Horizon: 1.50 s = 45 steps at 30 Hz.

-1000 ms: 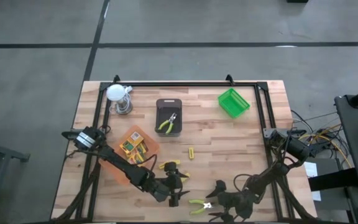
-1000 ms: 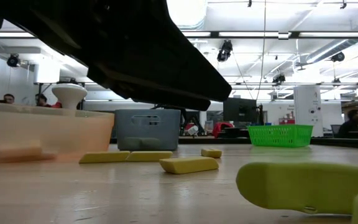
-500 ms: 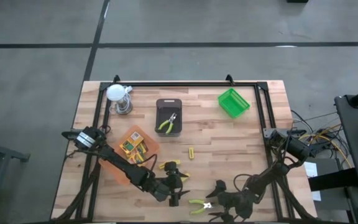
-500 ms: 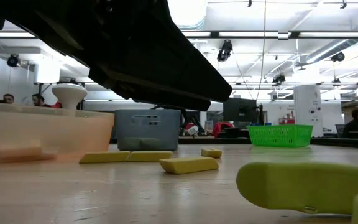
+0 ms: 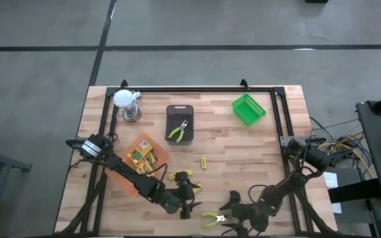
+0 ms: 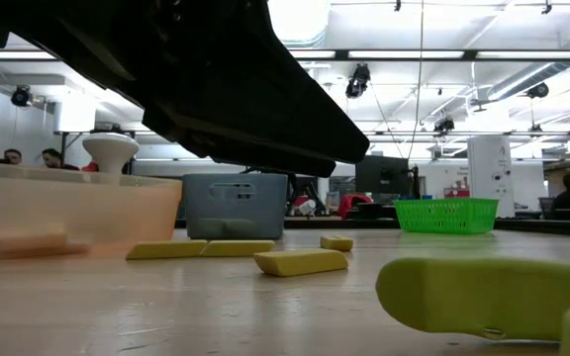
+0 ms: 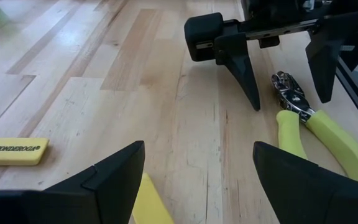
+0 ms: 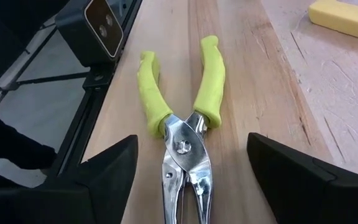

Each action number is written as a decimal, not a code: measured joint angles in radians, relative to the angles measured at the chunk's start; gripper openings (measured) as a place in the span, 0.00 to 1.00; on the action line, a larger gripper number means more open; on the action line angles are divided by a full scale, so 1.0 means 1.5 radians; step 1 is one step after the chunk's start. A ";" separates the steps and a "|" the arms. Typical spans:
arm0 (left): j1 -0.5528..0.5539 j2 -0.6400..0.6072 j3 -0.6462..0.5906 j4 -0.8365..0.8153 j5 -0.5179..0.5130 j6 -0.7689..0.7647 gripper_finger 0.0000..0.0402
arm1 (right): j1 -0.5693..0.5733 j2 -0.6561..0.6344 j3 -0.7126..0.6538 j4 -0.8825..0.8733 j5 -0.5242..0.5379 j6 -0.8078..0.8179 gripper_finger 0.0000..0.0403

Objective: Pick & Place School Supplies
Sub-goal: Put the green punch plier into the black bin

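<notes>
Lime-handled pliers (image 8: 179, 118) lie flat on the wood near the table's near edge (image 5: 210, 216). My right gripper (image 8: 191, 143) is low over their metal head, open, with one finger on either side and apart from it. My left gripper (image 7: 199, 146) hovers open just left of it (image 5: 189, 201), facing the right gripper (image 7: 278, 68), with nothing between its fingers. A yellow block (image 7: 14, 151) lies flat on the wood. More yellow pieces (image 5: 180, 177) lie beside the orange tray (image 5: 121, 180), which holds crayon boxes (image 5: 141, 157).
A black tray (image 5: 179, 112) at the middle far side holds another pair of pliers (image 5: 179, 132). A green basket (image 5: 249, 109) stands far right, and a white-topped metal object (image 5: 126, 102) far left. A small yellow block (image 5: 204, 160) lies mid-table. A black frame rail (image 5: 197, 88) edges the table.
</notes>
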 joint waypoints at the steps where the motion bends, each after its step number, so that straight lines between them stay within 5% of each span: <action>1: 0.000 0.000 0.000 0.000 0.000 0.000 0.76 | 0.000 0.000 0.000 0.000 0.000 -0.002 0.72; 19: 0.000 0.000 0.000 -0.001 0.000 0.000 0.76 | 0.000 -0.002 0.002 -0.059 0.000 -0.054 0.60; 35: 0.001 0.000 0.000 -0.012 0.000 0.000 0.76 | 0.000 -0.002 0.000 -0.063 0.005 -0.082 0.26; 45: 0.002 0.000 0.000 -0.012 0.000 0.000 0.76 | 0.001 0.001 0.000 -0.048 0.022 -0.083 0.28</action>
